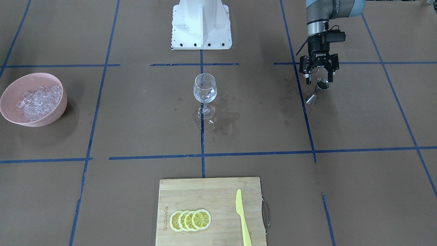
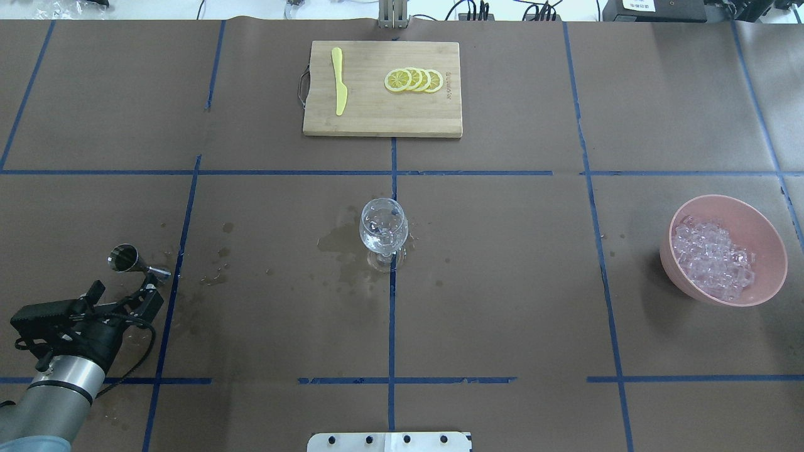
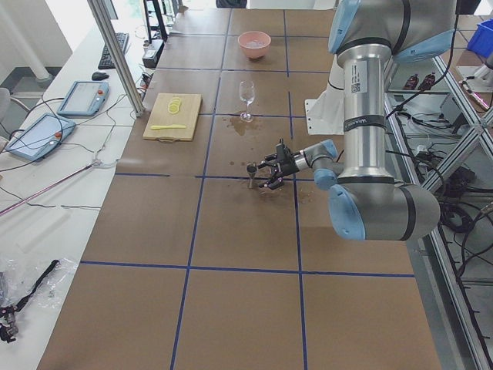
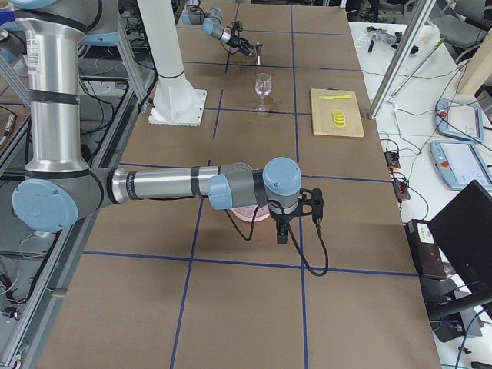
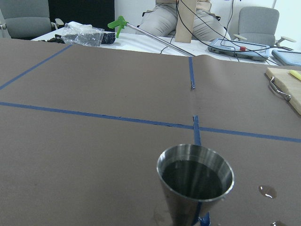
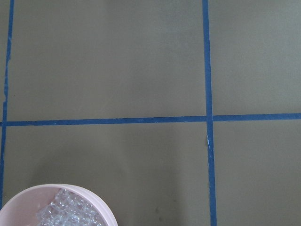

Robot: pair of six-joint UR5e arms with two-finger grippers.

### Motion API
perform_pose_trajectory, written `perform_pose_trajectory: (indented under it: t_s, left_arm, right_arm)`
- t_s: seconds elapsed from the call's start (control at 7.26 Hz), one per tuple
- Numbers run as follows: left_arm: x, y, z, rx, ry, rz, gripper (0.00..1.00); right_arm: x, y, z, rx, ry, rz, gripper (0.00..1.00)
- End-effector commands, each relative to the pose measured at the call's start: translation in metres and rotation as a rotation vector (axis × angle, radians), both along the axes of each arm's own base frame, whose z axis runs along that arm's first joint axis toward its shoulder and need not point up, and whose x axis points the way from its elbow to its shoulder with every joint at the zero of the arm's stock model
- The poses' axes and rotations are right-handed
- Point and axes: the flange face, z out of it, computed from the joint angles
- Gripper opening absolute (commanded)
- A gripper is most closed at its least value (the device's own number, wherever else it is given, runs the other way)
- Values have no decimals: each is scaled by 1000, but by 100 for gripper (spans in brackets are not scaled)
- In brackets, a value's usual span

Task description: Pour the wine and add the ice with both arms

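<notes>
A steel jigger [image 1: 316, 91] stands on the brown table on my left side; it also shows in the overhead view [image 2: 127, 259] and stands low in the left wrist view [image 5: 194, 186], its inside dark. My left gripper [image 1: 319, 81] is open just behind it, apart from it [image 2: 152, 290]. A clear wine glass [image 1: 205, 89] stands mid-table [image 2: 383, 229]; I cannot tell whether it holds wine. Ice cubes [image 1: 39, 100] are heaped in a pink bowl [image 2: 757, 220]. My right gripper [image 4: 282, 234] shows only in the exterior right view, above the bowl [image 6: 70, 189]; it is open.
Wet spill patches [image 2: 342, 242] lie around the glass and near the jigger. A wooden cutting board [image 1: 205, 191] with lemon slices [image 1: 190, 220] and a yellow knife [image 1: 242, 218] lies at the far edge. The white pedestal [image 1: 201, 24] stands at the robot's side.
</notes>
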Motion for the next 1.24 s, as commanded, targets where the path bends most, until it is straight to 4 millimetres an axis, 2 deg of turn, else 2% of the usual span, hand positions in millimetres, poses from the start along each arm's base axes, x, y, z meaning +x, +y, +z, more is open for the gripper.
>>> perform_pose_trajectory:
  t_s: [0.0, 0.41, 0.55, 0.83, 1.1]
  left_arm:
    - [17, -3, 2, 32, -3, -28, 99]
    - [12, -11, 3, 75, -15, -76, 93]
    - [11, -13, 12, 76, -34, -82, 92]
    - [10, -18, 15, 76, -39, -93, 78]
    - [12, -22, 14, 76, -36, -102, 56]
  right_arm:
    - [0, -2, -1, -8, -2, 6, 100]
    - [0, -2, 0, -10, -2, 6, 100]
    - [0, -2, 0, -12, -2, 6, 100]
    - [0, -2, 3, -17, -2, 7, 100]
    - [0, -1, 4, -21, -2, 7, 100]
